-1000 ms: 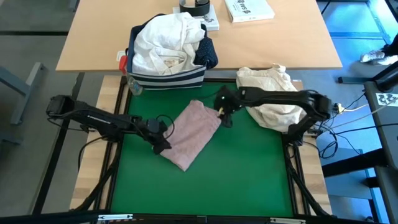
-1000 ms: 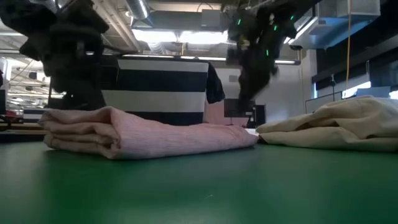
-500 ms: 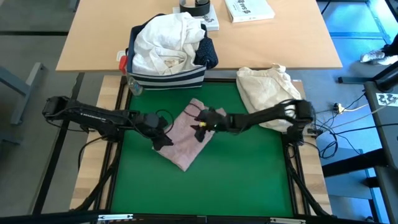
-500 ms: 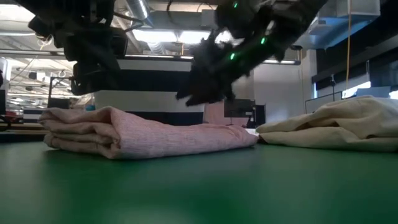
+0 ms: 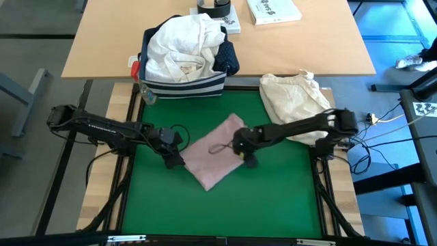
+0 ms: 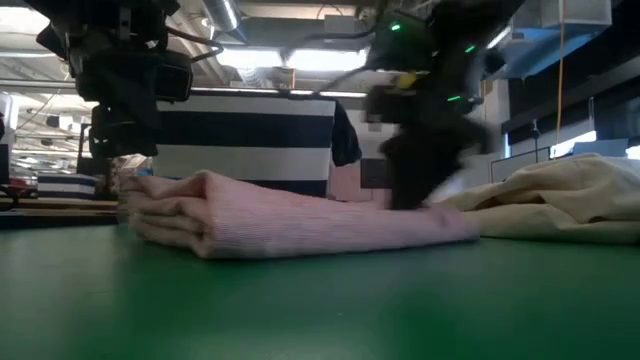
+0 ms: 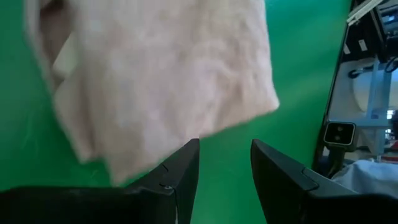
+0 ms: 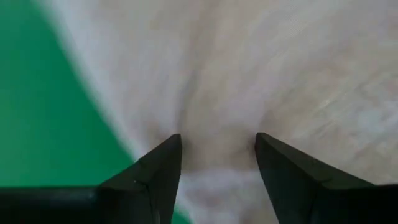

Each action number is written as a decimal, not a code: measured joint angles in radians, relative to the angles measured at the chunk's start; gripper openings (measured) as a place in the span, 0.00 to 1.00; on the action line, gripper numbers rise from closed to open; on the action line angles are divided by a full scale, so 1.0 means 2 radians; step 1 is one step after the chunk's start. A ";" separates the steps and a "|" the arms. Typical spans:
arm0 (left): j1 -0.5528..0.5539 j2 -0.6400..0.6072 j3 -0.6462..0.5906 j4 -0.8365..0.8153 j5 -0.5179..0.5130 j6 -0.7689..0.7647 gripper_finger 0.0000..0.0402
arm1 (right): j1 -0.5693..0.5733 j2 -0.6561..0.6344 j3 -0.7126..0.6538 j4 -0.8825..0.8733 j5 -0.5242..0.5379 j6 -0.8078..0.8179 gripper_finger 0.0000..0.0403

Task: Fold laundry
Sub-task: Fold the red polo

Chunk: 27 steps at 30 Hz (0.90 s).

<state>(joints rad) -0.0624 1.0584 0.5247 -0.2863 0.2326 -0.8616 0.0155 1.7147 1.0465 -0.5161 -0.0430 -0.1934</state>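
Your folded pale pink knit top point(image 5: 215, 152) lies mid-way on the green mat point(image 5: 273, 198), below the navy white-striped fabric bin point(image 5: 183, 85). The right gripper point(image 5: 244, 146) presses its spread fingers onto the top's edge, sliding it to the right; the left gripper point(image 5: 173, 147), spread and empty, flanks the opposite edge.

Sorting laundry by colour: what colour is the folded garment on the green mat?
Pale pink, plain with no pattern. The folded top shows best in the high view.

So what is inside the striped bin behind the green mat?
The bin holds a heaped white shirt, and a navy dotted piece shows at one side. The pile covers whatever lies deeper, so the bottom cannot be seen.
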 joint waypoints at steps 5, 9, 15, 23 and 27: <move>0.000 0.000 0.000 0.002 -0.018 0.003 0.35 | -0.002 -0.068 -0.001 -0.098 0.000 -0.061 0.51; 0.000 0.000 0.000 0.002 -0.099 0.021 0.35 | -0.001 -0.095 0.000 0.008 0.007 0.058 0.51; 0.005 0.031 -0.006 0.007 -0.304 0.017 0.35 | 0.005 -0.064 -0.016 0.194 0.095 0.255 0.51; -0.002 0.138 -0.027 0.097 -0.223 0.017 0.35 | 0.034 0.014 -0.038 0.258 0.134 0.337 0.51; -0.038 0.187 -0.028 0.181 -0.171 0.014 0.35 | 0.059 0.028 -0.038 0.243 0.134 0.327 0.51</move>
<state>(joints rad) -0.1376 1.4323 0.4686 0.0751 -0.1104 -0.8331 0.1338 1.7699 0.9707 -0.0302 0.2257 0.4604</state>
